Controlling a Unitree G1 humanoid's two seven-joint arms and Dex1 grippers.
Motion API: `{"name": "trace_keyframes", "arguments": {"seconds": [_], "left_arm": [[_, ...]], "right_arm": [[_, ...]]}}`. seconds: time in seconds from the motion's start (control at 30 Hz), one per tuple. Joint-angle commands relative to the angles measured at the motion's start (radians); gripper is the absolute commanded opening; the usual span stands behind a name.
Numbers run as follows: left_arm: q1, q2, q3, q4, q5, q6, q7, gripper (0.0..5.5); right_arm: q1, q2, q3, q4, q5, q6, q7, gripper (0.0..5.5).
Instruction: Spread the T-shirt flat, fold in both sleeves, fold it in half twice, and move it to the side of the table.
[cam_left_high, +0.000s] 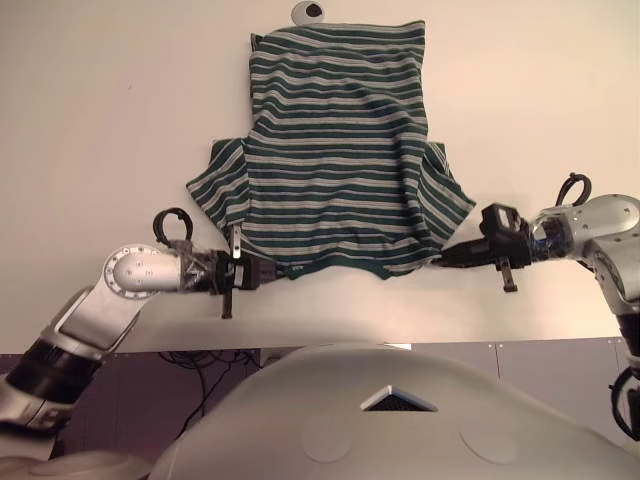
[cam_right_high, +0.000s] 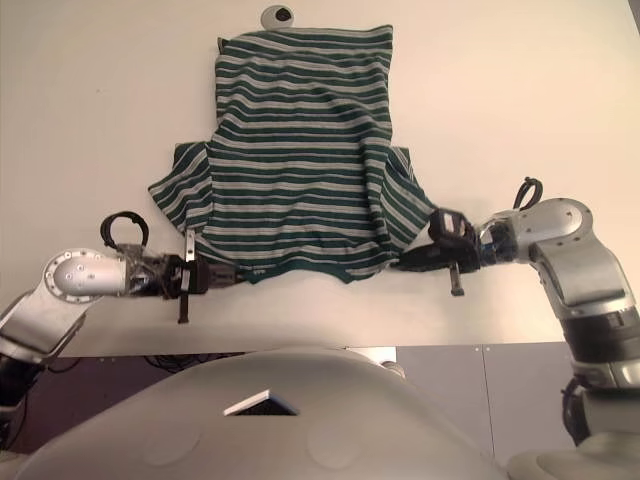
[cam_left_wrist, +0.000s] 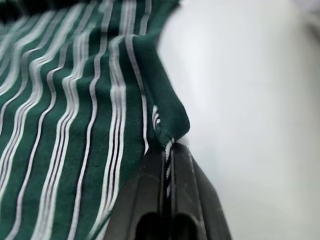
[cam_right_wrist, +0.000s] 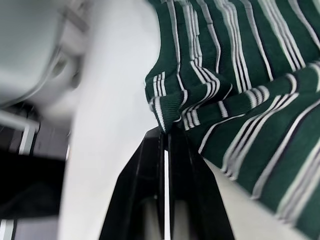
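T-shirt (cam_left_high: 335, 150) is clamped at its near corners by left end effector (cam_left_high: 266, 272) and right end effector (cam_left_high: 445, 257).

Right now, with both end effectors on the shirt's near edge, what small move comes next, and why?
Probably pull both slightly nearer and let go: the left end effector and right end effector each pinch the near edge of the T-shirt, and its cloth lies wrinkled, sleeves bunched.

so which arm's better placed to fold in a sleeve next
Left, probably: the left gripper pinches the T-shirt near edge right beside the spread-out left sleeve; the right sleeve looks rumpled.
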Motion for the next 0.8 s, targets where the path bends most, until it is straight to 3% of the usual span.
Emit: {"name": "trace_keyframes", "arguments": {"seconds": [0.03, 0.1, 0.23, 0.37, 0.53, 0.67, 0.8], "left_arm": [[0.075, 0.013, 0.043, -0.109, -0.032, 0.086, 0.010, 0.00], [0.088, -0.008, 0.066, -0.114, -0.075, 0.116, 0.008, 0.34], [0.183, 0.028, 0.165, -0.085, -0.210, 0.139, -0.065, 0.82], [0.365, 0.077, 0.439, 0.005, -0.460, 0.219, -0.253, 1.41], [0.068, -0.113, 0.510, 0.275, -0.542, 0.515, 0.096, 1.41], [0.056, -0.167, 0.555, 0.322, -0.609, 0.778, 0.235, 1.41], [0.020, -0.224, 0.578, 0.309, -0.651, 0.918, 0.319, 1.41]], "right_arm": [[-0.038, -0.030, 0.025, -0.077, -0.013, 0.111, -0.056, 0.02], [-0.072, -0.010, 0.026, -0.098, 0.017, 0.192, -0.090, 0.26], [0.076, -0.172, -0.115, -0.143, 0.110, 0.163, 0.034, 0.77], [0.118, -0.228, -0.237, -0.033, 0.132, 0.081, 0.100, 1.29], [-0.084, -0.052, -0.180, 0.163, 0.079, 0.043, -0.066, 1.29], [-0.110, -0.011, -0.172, 0.231, 0.068, 0.037, -0.108, 1.29], [-0.126, 0.000, -0.159, 0.264, 0.052, 0.018, -0.120, 1.29]]}}
